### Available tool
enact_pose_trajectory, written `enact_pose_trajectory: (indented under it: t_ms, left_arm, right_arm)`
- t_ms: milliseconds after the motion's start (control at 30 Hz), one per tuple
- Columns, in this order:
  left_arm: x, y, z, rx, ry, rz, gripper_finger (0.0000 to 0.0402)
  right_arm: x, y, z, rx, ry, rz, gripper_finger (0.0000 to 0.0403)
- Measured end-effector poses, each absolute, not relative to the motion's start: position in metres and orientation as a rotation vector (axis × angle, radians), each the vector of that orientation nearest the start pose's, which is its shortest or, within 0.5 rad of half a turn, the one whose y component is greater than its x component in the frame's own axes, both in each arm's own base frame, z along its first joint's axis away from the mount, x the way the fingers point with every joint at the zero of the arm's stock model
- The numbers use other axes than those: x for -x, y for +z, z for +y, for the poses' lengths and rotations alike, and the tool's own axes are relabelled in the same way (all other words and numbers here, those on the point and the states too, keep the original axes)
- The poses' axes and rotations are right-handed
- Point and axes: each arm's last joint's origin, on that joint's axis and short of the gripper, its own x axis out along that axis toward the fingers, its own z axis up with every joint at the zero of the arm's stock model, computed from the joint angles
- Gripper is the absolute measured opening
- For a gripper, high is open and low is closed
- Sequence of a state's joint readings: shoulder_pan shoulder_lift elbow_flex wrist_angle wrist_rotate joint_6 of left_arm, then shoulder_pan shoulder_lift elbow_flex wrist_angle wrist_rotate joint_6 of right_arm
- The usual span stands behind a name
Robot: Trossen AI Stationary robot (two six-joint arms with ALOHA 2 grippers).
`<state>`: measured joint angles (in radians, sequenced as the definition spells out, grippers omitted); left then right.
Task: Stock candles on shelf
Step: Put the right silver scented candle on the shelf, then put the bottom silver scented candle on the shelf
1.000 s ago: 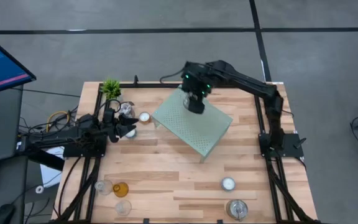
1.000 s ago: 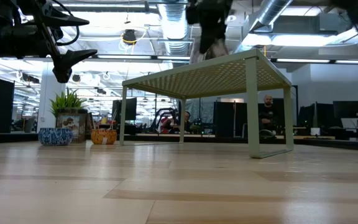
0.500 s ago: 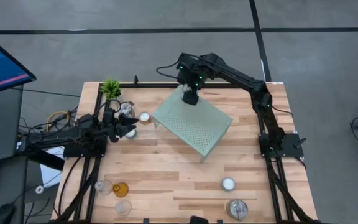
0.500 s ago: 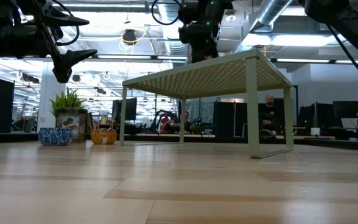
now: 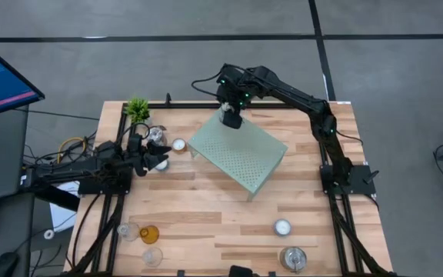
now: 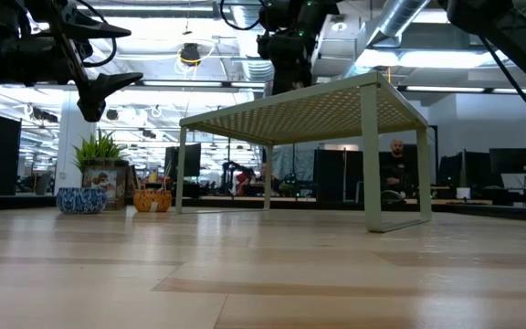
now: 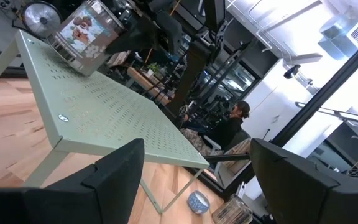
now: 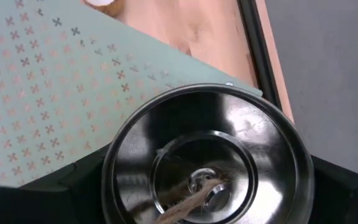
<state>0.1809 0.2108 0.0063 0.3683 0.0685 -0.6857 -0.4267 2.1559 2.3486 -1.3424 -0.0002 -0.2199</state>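
Bright, even overhead lighting; ceiling lights glare in low view; wrist foregrounds blurred.

No text, only picture labels — nothing readable

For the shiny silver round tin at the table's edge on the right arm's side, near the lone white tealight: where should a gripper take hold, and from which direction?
Probably from straight above, fingers closing across the round side wall of the shiny silver round tin. It stands upright with bare wooden tabletop around it, and the white tealight sits apart from it.
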Motion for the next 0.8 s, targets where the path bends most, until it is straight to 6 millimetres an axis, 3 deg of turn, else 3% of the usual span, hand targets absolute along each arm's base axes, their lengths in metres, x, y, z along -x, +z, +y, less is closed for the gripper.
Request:
enact_pose_trajectory:
  t_ms: [433, 533, 800]
  left_arm:
    - [-0.108, 0.184, 0.018, 0.663, 0.052, -0.195, 0.0294]
    - [-0.108, 0.183, 0.018, 0.663, 0.052, -0.195, 0.0294]
    - [-0.108, 0.183, 0.018, 0.663, 0.052, -0.195, 0.0294]
  right_arm:
    - [-0.395, 0.345, -0.180, -0.033, -0.248, 1.142, 0.0392]
    - [-0.385, 0.366, -0.175, 0.006, -0.275, 1.095, 0.0393]
    - [-0.331, 0.418, -0.153, -0.001, -0.318, 1.085, 0.0389]
